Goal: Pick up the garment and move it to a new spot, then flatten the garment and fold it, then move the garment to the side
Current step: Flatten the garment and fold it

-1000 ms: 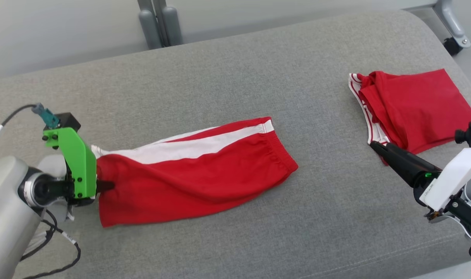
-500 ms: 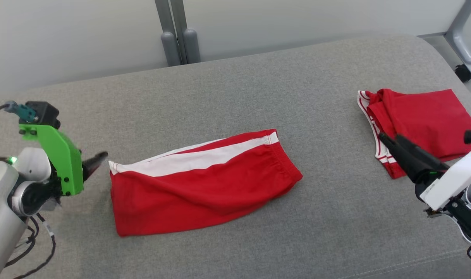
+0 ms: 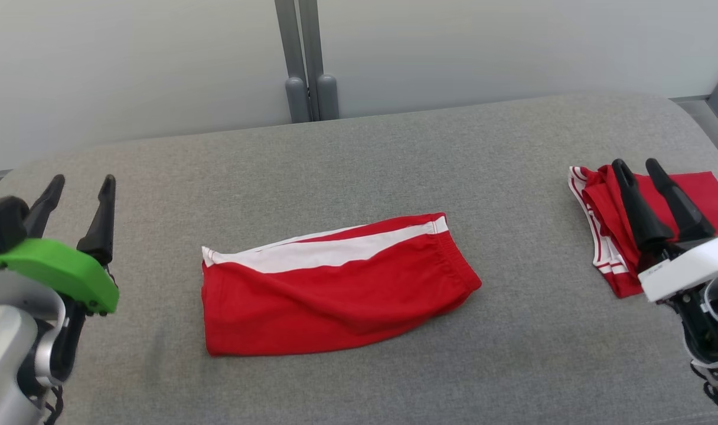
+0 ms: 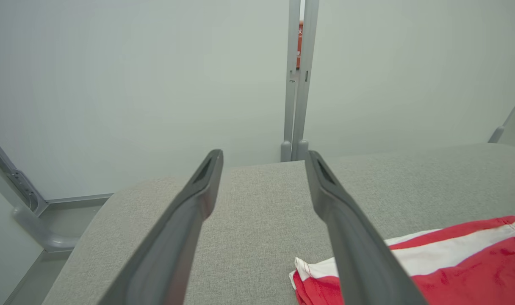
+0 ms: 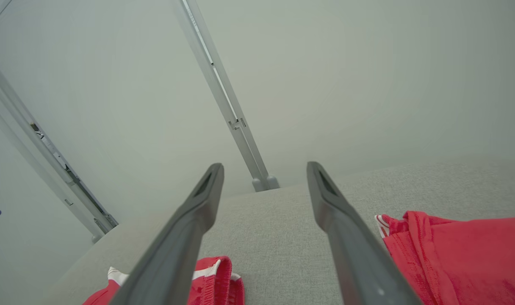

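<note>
Status: garment [image 3: 335, 295] lies folded near the middle of the table [image 3: 394, 153], long axis left-right. White stripe [image 3: 335, 251] runs along the far edge, waistband [image 3: 462, 268] is at the robot's right end. Nothing is touching it.

Left claw [image 3: 82, 180] is released, jaws spread wide and empty, well off the garment's left end. Right claw [image 3: 635, 164] is also released and empty, sitting over a second red garment [image 3: 610, 236] at the right edge of the table. Can't say from the head view whether its fingers brush that pile. The right wrist view suggests they're clear above it.

My read: the fold is done, so what's left is the move to the side.

How I'd run it:
- Come in low from both short ends, one claw per end, fingers nearly flat to the table.
- Pinch all layers at once. Catching only the top layer will likely peel the fold open on the lift.
- The waistband end looks like thick elastic, so a good bite there. The left end looks thinner, so go deeper.
- Keep both claws level and at the same spacing during the carry, with slight tension and no sag in the middle.
- Lift just clear of the surface. The upholstery will probably drag.
- Set down beside the second pile without overlapping it, release both ends together, retreat straight up.

Risk: the right claw snagging that pile as it leaves.
</note>
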Motion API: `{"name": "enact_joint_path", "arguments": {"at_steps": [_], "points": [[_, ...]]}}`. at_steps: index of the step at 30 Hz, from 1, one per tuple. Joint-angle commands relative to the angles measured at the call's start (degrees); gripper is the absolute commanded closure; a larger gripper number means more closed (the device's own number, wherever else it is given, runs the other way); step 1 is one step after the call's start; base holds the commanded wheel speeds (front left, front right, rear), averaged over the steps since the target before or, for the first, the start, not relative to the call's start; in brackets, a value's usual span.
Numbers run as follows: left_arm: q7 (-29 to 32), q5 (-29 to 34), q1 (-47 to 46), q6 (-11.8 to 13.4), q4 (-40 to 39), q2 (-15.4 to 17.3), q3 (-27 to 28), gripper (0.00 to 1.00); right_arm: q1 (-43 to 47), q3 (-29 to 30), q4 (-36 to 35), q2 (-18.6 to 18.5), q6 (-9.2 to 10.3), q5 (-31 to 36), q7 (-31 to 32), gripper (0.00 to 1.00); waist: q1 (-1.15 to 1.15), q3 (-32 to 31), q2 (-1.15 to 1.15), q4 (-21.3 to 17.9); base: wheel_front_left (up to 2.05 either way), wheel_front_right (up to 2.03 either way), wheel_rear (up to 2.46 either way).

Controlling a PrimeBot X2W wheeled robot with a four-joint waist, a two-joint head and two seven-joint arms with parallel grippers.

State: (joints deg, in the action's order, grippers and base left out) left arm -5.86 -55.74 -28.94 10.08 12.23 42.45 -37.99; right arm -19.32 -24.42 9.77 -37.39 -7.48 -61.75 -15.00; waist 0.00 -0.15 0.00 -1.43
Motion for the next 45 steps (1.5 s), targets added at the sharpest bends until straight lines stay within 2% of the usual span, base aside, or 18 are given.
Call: {"name": "enact_joint_path", "arguments": {"at_steps": [1,2,5,9,13,20,25,28,35,41,45], "points": [[-2.9,1.3,2.9,1.9,-1.8,-0.3,0.5,0.00,2.1,2.2,-0.2,2.3,-0.03,2.3,-0.2,0.00,0.00,-0.5,0.00,0.7,0.00,0.00,0.00],[-4.7,1.5,4.3,3.0,-2.7,-0.6,0.9,0.00,2.9,4.1,0.1,2.9,-0.03,4.7,-0.2,0.00,0.00,-0.7,0.00,0.9,0.00,0.00,0.00],[-8.2,1.8,9.2,5.2,-4.3,-1.7,2.9,0.00,6.7,10.0,-0.1,7.9,-0.04,11.4,-0.2,0.00,0.00,-1.0,0.00,1.6,0.00,0.00,0.00],[-9.3,5.1,14.3,7.4,-5.6,-4.3,4.8,0.00,12.8,16.1,-1.0,13.4,-0.03,18.5,-0.2,0.00,0.00,-1.4,0.00,3.0,0.00,0.00,0.00],[-9.3,10.3,19.6,8.1,-7.7,-9.3,10.1,0.00,17.4,20.2,-2.7,17.5,-0.03,25.6,-0.2,0.00,0.00,-1.7,0.00,3.5,0.00,0.00,0.00],[-9.3,20.6,30.4,4.1,-10.8,-18.3,20.2,0.00,18.9,18.3,-2.8,20.4,-0.03,32.2,-0.2,0.00,0.00,-1.3,0.00,2.3,0.00,0.00,0.00],[-9.4,26.3,34.6,-0.8,-10.5,-24.0,24.5,0.00,19.2,17.2,-1.0,20.7,-0.03,32.5,-0.2,0.00,0.00,-1.1,0.00,3.0,0.00,0.00,0.00],[-9.4,28.6,34.8,-3.4,-9.4,-26.4,26.3,0.00,18.2,16.7,-0.3,20.3,-0.03,32.4,-0.2,0.00,0.00,-1.0,0.00,3.6,0.00,0.00,0.00],[-9.3,32.8,33.2,-7.1,-7.3,-30.2,27.6,0.00,15.2,15.0,2.7,20.3,-0.03,31.9,0.5,0.00,0.00,-0.5,0.00,5.1,0.00,0.00,0.00],[-9.3,35.0,31.2,-9.1,-6.2,-32.4,26.9,0.00,8.4,11.0,8.5,20.8,-0.03,32.1,6.4,0.00,0.00,0.0,0.00,8.0,0.00,0.00,0.00],[-9.3,36.7,30.1,-10.5,-6.5,-34.1,27.2,0.00,3.2,7.6,12.8,21.0,-0.03,29.7,8.9,0.00,0.00,1.0,0.00,10.4,0.00,0.00,0.00]]}}
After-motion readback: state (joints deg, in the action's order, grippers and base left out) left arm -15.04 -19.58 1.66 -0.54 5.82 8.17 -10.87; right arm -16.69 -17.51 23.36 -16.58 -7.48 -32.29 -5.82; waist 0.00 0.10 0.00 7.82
